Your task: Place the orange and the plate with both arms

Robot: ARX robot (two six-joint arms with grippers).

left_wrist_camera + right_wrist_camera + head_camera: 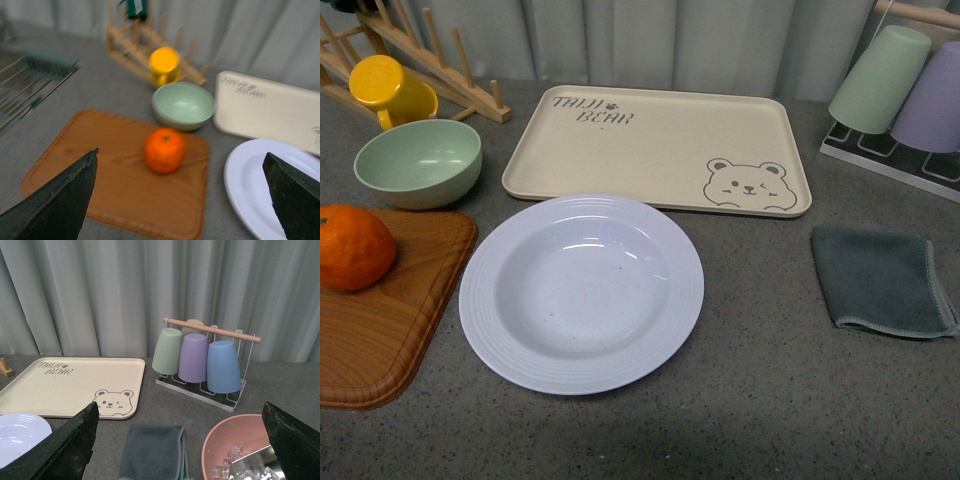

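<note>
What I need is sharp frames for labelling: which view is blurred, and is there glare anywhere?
Left wrist view: blurred throughout, the orange and yellow cup soft-edged. Front view: sharp, faint streaks of glare in the well of the plate, a dim shadow along the near edge of the counter. Right wrist view: sharp, evenly lit, no glare.

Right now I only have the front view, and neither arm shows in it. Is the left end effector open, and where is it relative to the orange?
Observer: Open. In the left wrist view the left end effector has its fingers spread wide, with the orange lying ahead between them on the cutting board, untouched.
Operator: And the right one?
Observer: The right end effector is open too, holding nothing; it faces the cup rack, and the plate shows only partly.
Operator: Anything near it I can't see?
Observer: A pink bowl with clear cube-like pieces, beside the grey cloth.
</note>
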